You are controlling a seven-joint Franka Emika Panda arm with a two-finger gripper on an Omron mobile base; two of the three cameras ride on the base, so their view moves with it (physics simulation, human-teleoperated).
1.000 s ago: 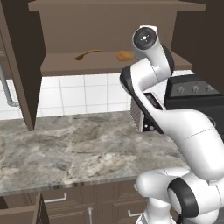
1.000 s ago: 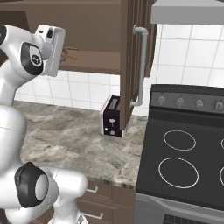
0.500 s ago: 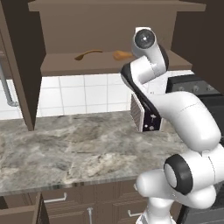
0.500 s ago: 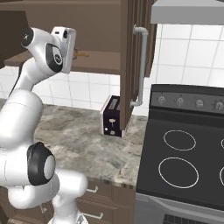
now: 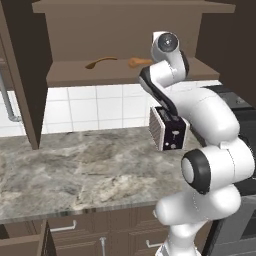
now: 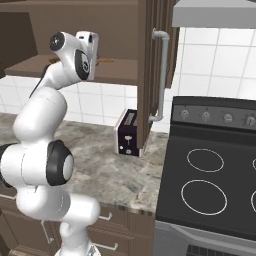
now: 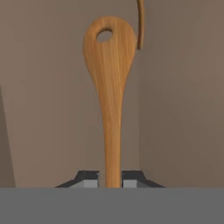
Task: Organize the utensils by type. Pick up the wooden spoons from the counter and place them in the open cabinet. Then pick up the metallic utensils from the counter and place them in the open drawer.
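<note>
Above the grey-veined worktop (image 5: 75,170), the open cabinet (image 5: 120,75) carries one wooden spoon (image 5: 100,62) lying flat on its lower shelf. To that spoon's right, at the shelf's front edge, the end effector (image 7: 110,180) is clamped narrowly on the handle of a second wooden spoon (image 7: 109,65), whose long axis runs straight away from the fingers, its holed broad end pointing left along the shelf.
</note>
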